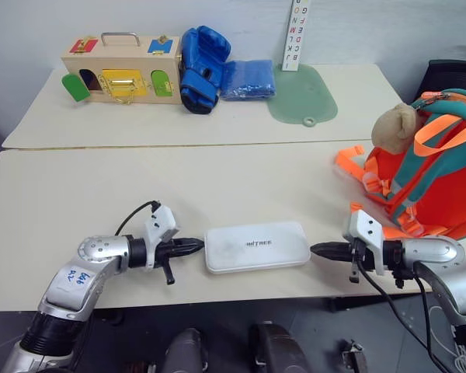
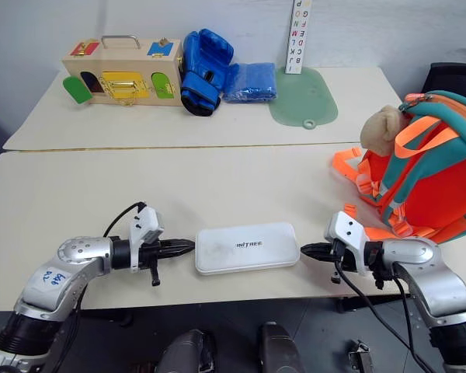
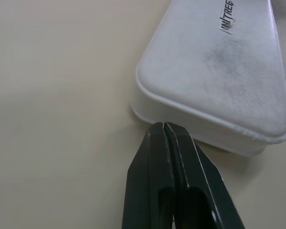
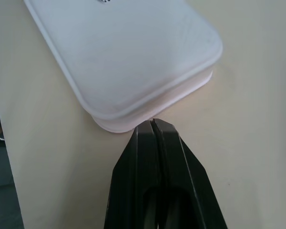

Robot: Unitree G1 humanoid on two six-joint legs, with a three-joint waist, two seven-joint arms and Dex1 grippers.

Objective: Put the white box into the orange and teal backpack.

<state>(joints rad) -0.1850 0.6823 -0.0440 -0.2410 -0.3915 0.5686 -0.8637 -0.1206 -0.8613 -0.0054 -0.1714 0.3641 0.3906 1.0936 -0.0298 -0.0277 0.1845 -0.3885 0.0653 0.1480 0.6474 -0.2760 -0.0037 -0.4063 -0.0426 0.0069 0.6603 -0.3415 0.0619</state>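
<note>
- Two grippers flank the white box (image 1: pixel 257 246), which lies flat near the front edge of the near table (image 1: pixel 101 194), its dark lettering facing up.
- The left gripper (image 1: pixel 200 246) points along the tabletop at the box's left end, its fingers pressed together on nothing; in the left wrist view the tips (image 3: pixel 163 128) sit right at the box's lower rim.
- The right gripper (image 1: pixel 314 249) points at the box's right end, likewise pinched closed and empty; in the right wrist view its tips (image 4: pixel 151 124) meet the box's rounded corner.
- The backpack (image 1: pixel 443 179) stands upright at the table's right edge, well apart from the box, with a tan plush bear (image 1: pixel 396 128) at its top and orange webbing loops (image 1: pixel 349 165) spilling onto the table.
- On the far table (image 1: pixel 217 116) sit a wooden latch box (image 1: pixel 120 74), blue boxing gloves (image 1: pixel 202 68), a blue cloth bundle (image 1: pixel 247 79), a green mat (image 1: pixel 301 97) and a lettered strip (image 1: pixel 297 35) against the wall.
</note>
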